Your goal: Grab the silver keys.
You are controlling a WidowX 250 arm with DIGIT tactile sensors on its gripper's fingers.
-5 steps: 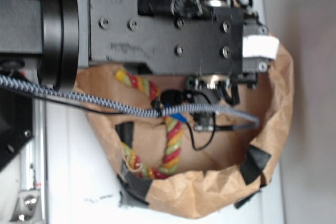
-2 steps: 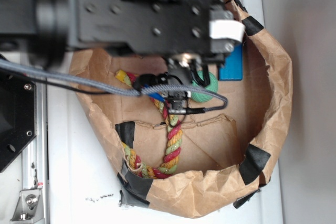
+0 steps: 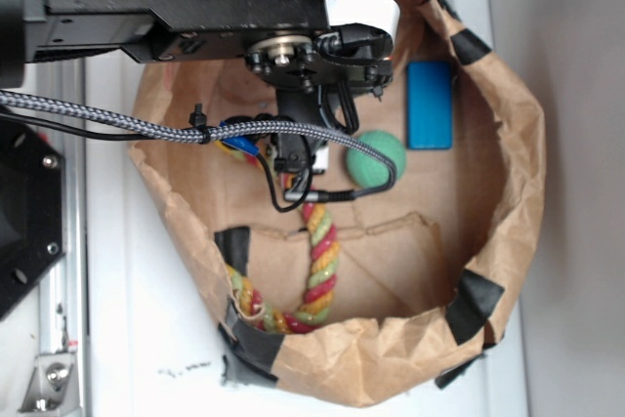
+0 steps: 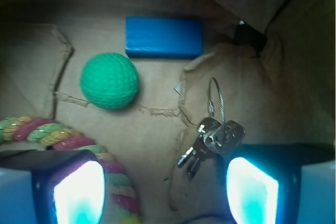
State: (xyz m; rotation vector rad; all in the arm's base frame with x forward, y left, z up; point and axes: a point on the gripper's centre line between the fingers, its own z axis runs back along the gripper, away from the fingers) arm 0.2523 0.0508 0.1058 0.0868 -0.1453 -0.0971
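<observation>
Gripper (image 4: pixel 165 192), spread wide at the wrist view's bottom edge, has the silver keys (image 4: pixel 212 140) just above its right-hand finger, off-centre.

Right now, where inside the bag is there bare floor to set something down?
Bare cardboard lies between the green ball and the silver keys, below the blue block. Crowded: the rope toy beside the gripper.

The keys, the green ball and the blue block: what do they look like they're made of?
The keys look like shiny bare metal, glinting on a thin wire ring. The green ball has a dimpled matte skin, perhaps foam or plastic. The blue block is smooth and evenly colored, likely plastic or painted wood.
</observation>
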